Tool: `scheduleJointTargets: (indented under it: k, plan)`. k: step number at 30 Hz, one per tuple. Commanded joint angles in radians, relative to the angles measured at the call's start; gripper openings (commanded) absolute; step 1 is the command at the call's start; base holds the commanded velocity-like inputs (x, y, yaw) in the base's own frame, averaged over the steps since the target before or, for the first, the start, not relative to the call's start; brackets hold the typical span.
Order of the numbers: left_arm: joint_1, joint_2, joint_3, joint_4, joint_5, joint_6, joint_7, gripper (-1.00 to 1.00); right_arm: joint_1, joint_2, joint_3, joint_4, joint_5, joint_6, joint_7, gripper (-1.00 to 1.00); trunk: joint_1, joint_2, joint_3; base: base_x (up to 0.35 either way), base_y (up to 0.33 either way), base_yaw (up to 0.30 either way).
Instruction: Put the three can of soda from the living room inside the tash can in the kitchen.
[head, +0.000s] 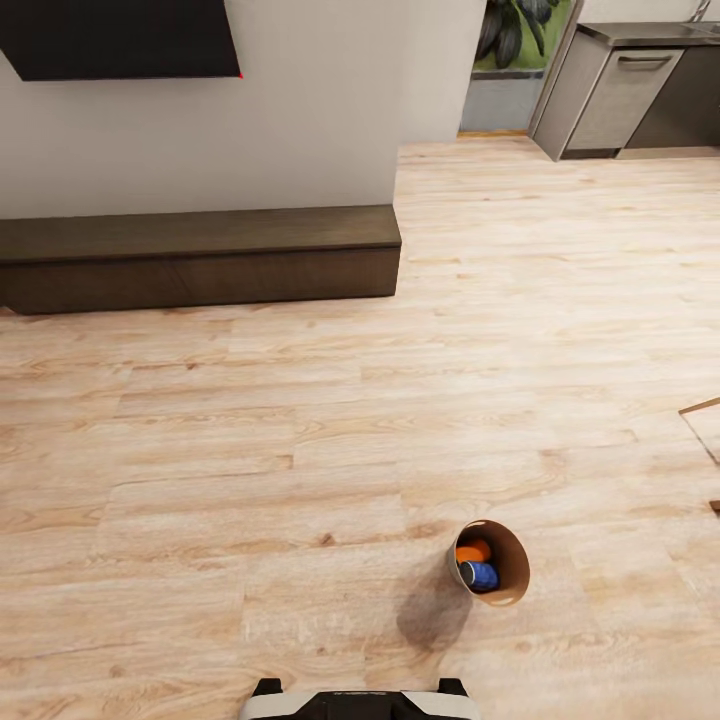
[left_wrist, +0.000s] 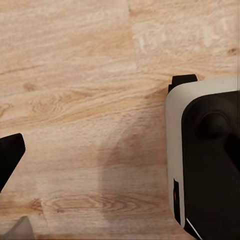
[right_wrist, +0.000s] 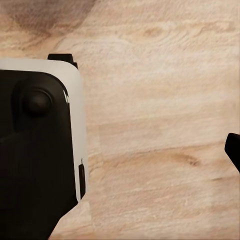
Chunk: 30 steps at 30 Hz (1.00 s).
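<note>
Where the wood floor (head: 300, 420) fronts the robot base (head: 358, 703), noted: trash can (head: 505, 590) upright, holding an orange can (head: 472, 551) and a blue can (head: 480, 575); long dark bench (head: 200, 255) well beyond; left and right gripper opening not determinable.

The tapered pale grey-beige trash can (head: 492, 562) with the brown interior hides most of the orange soda can (head: 472, 551) and the dark blue soda can (head: 480, 575); a third can cannot be made out. The black wall TV (head: 120, 38), the long dark-brown bench (head: 200, 257) and the white-and-black robot base (head: 360, 704) are cut by the head view's edges. In both wrist views, one dark finger (left_wrist: 9, 157) (right_wrist: 234, 149) is cropped, so neither claw's opening can be read.
</note>
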<state>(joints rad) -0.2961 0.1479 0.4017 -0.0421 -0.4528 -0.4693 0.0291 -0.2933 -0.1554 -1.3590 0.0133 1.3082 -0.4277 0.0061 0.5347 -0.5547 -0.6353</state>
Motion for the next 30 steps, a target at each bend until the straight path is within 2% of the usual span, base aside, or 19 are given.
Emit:
scheduleJointTargets:
  k: [1, 15, 30]
  plan:
    - [0.0, 0.0, 0.0, 0.001, 0.0, 0.001, 0.0, 1.0, 0.002, 0.002, 0.0, 0.0, 0.0, 0.001, 0.0, 1.0, 0.0, 0.0, 0.0, 0.0, 0.0, 0.0]
    - [0.003, -0.02, 0.0, 0.037, 0.002, 0.007, -0.008, 1.0, 0.009, 0.018, 0.0, 0.002, 0.0, 0.004, 0.0, 1.0, 0.0, 0.0, 0.0, 0.0, 0.0, 0.0]
    - [0.004, -0.022, 0.0, 0.038, 0.002, 0.008, -0.008, 1.0, 0.009, 0.019, 0.0, 0.002, 0.0, 0.004, 0.0, 1.0, 0.0, 0.0, 0.0, 0.0, 0.0, 0.0]
